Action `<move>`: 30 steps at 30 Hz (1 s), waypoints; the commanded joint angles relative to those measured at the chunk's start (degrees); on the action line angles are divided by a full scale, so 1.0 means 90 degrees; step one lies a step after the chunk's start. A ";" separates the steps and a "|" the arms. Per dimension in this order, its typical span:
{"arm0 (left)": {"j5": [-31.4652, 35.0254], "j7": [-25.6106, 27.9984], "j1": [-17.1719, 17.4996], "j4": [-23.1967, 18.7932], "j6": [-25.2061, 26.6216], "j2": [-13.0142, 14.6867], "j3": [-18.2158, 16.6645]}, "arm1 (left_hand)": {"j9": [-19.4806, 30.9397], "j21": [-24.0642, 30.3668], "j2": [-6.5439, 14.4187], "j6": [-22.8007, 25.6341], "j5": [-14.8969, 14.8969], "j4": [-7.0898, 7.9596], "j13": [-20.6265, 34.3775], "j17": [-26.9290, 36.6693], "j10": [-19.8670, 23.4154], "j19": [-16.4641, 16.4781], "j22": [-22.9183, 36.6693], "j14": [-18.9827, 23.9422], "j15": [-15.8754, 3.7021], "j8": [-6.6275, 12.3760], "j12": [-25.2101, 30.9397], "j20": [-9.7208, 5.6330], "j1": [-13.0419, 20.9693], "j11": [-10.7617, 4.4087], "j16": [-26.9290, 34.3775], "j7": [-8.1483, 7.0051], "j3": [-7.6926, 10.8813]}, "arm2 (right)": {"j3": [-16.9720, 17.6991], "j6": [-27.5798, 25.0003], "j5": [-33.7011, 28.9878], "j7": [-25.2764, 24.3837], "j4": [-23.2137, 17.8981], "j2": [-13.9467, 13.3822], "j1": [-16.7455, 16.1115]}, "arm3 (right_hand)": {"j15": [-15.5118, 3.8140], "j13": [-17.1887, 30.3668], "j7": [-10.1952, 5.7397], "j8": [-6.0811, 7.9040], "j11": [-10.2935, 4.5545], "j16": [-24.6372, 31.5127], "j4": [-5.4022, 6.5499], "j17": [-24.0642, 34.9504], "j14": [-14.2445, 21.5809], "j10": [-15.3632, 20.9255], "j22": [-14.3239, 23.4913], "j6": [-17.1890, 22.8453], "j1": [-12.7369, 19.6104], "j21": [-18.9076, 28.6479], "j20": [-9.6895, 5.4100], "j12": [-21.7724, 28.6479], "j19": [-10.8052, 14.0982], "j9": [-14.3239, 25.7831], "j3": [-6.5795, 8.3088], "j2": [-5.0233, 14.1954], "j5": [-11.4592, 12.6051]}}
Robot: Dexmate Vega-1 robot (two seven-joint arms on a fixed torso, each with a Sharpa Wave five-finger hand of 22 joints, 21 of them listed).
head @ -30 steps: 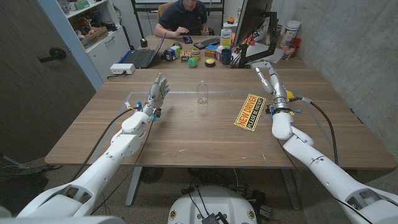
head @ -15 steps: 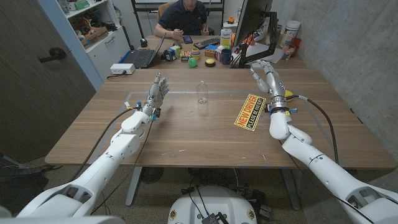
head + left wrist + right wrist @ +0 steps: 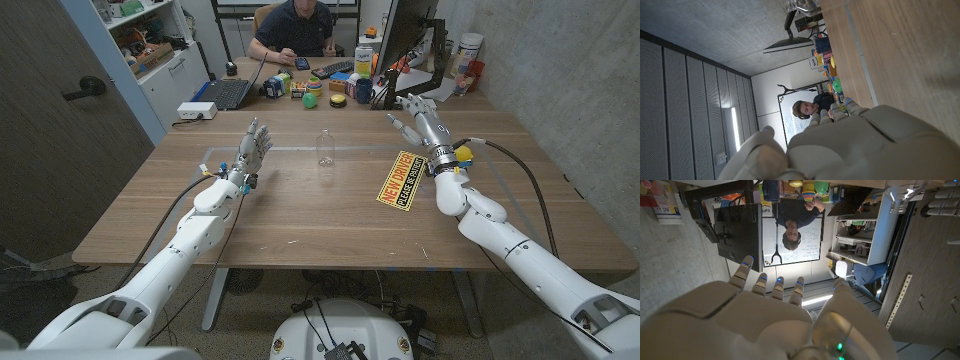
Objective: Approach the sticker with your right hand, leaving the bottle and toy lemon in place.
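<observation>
Both arms wear smooth white rounded shells. Each robot hand, left (image 3: 254,146) and right (image 3: 418,115), is pale grey with segmented fingers and blue-tipped fingertips (image 3: 778,280). Black cables (image 3: 172,205) loop along the forearms, and small blue fittings mark the wrists.

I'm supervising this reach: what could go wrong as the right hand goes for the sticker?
The right hand is raised beyond the sticker's far end, so it may overshoot toward the clutter behind. A wide sweep to the robot's left could tip the bottle, which stands upright and looks light.
</observation>
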 commanded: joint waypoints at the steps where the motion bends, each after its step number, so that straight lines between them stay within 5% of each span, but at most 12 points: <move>1: -0.0105 -0.0131 0.0020 -0.0010 -0.0035 0.0034 -0.0052 | 0.0010 -0.0024 0.0522 -0.0497 0.0011 0.0021 0.0019 0.0032 -0.0600 -0.0002 0.0035 -0.0948 0.0014 0.0033 0.0037 0.0011 0.0005 0.0013 -0.0003 -0.0008 -0.0030 | -0.0093 -0.0640 -0.0103 0.1318 -0.0624 -0.0377 0.0060 | 0.0010 0.0011 -0.0019 -0.0047 0.0008 0.0037 0.0027 0.0029 -0.0107 -0.0083 0.0034 -0.0140 -0.0119 -0.0032 0.0055 -0.0007 0.0080 0.0018 -0.0072 -0.0014 -0.0048; 7: -0.0123 -0.0117 0.0037 -0.0029 -0.0029 0.0037 -0.0064 | 0.0010 -0.0033 0.0523 -0.0474 0.0013 0.0019 0.0019 0.0031 -0.0588 0.0015 0.0036 -0.0925 0.0022 0.0041 0.0040 0.0017 0.0006 0.0013 0.0000 -0.0027 -0.0035 | -0.0052 -0.0844 0.0114 0.1686 -0.0765 -0.0357 -0.0011 | -0.0081 0.0009 -0.0033 -0.0003 -0.0191 0.0048 0.0259 0.0045 -0.0311 -0.0337 0.0032 -0.0308 -0.0494 -0.0183 -0.0056 -0.0017 0.0051 0.0022 -0.0268 -0.0007 -0.0104; 13: -0.0164 -0.0121 0.0076 -0.0028 -0.0036 0.0028 -0.0082 | 0.0010 -0.0045 0.0523 -0.0463 0.0014 0.0019 0.0018 0.0031 -0.0569 0.0023 0.0036 -0.0909 0.0026 0.0044 0.0046 0.0025 0.0007 0.0017 0.0001 -0.0046 -0.0040 | -0.0279 -0.1237 -0.0175 0.2177 -0.0942 -0.0465 0.0065 | -0.0071 0.0002 -0.0043 -0.0021 -0.0443 0.0073 0.0484 0.0033 -0.0507 -0.0714 0.0025 -0.0650 -0.0870 -0.0397 0.0101 -0.0026 0.0077 0.0006 -0.0527 -0.0078 -0.0086; 30: -0.0179 0.0010 0.0239 -0.0215 -0.0010 0.0088 -0.0108 | 0.0010 -0.0074 0.0518 -0.0456 0.0017 0.0017 0.0018 0.0029 -0.0550 0.0048 0.0038 -0.0890 0.0035 0.0042 0.0048 0.0066 0.0009 0.0023 -0.0006 -0.0062 -0.0055 | -0.0762 -0.1832 -0.0913 0.2944 -0.0910 -0.0552 0.0333 | -0.0005 -0.0006 -0.0035 0.0106 -0.0294 0.0182 0.0415 -0.0008 -0.0194 -0.0418 0.0028 -0.0599 -0.0766 -0.0502 0.0119 0.0128 0.0409 0.0014 -0.0608 -0.0125 0.0002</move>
